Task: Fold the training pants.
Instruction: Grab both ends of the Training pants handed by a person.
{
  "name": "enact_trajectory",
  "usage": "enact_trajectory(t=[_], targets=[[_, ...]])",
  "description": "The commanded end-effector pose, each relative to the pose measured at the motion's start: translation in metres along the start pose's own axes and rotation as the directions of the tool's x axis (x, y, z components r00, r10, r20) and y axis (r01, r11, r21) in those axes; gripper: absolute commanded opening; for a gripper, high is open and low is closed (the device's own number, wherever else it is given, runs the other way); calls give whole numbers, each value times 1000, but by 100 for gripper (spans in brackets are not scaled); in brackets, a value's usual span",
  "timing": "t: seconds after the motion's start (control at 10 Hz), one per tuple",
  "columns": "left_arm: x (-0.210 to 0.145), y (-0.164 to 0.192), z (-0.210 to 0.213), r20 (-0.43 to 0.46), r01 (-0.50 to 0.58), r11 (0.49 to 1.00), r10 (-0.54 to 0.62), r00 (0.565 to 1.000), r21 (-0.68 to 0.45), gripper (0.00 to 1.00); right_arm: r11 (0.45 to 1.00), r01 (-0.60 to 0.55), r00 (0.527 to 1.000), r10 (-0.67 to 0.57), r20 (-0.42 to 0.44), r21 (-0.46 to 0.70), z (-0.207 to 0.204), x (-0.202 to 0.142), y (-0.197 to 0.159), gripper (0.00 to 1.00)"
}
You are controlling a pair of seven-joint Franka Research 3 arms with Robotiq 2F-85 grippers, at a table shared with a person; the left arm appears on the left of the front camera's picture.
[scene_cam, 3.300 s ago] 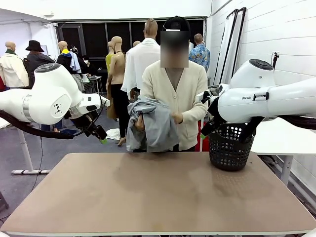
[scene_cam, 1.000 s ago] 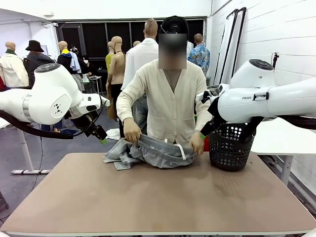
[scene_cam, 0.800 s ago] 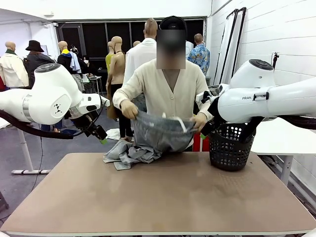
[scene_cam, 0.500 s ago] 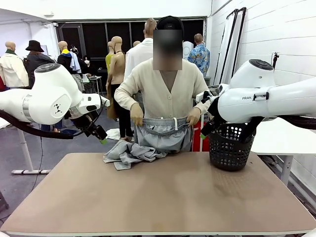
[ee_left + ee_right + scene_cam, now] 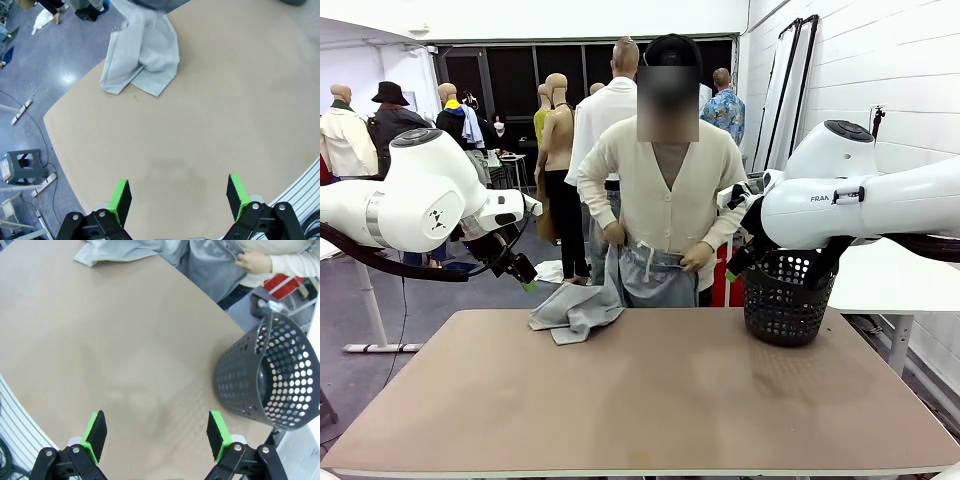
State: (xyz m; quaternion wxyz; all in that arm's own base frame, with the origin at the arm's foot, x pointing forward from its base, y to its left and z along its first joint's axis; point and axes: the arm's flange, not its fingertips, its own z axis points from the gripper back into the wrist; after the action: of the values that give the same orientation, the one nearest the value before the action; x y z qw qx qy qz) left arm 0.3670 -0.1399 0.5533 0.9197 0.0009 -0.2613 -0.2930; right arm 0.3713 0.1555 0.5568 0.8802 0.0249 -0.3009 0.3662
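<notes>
Holding the training pants (image 5: 642, 282) by the waistband at the far edge of the table (image 5: 640, 400), the person lets the legs lie crumpled on it. No fold is made yet, I judge. The robot's left hand (image 5: 178, 192) and right hand (image 5: 157, 432) stand open and empty.

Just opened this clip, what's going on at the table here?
A person at the far side holds the training pants by the waistband with both hands, while the legs lie bunched on the table. The left gripper and right gripper hang above the table, open, touching nothing. A black basket stands on the table's right side. No fold is made yet.
</notes>
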Motion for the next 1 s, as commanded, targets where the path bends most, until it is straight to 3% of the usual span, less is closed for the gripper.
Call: enact_trajectory(t=[0.0,0.9], targets=[[1,1,2,-3,1,1000,-1,1000,-2,100,1000,1,1000,-1,-1,2,-1,0,-1,100],[1,1,2,-3,1,1000,-1,1000,-2,100,1000,1,1000,-1,-1,2,-1,0,-1,100]])
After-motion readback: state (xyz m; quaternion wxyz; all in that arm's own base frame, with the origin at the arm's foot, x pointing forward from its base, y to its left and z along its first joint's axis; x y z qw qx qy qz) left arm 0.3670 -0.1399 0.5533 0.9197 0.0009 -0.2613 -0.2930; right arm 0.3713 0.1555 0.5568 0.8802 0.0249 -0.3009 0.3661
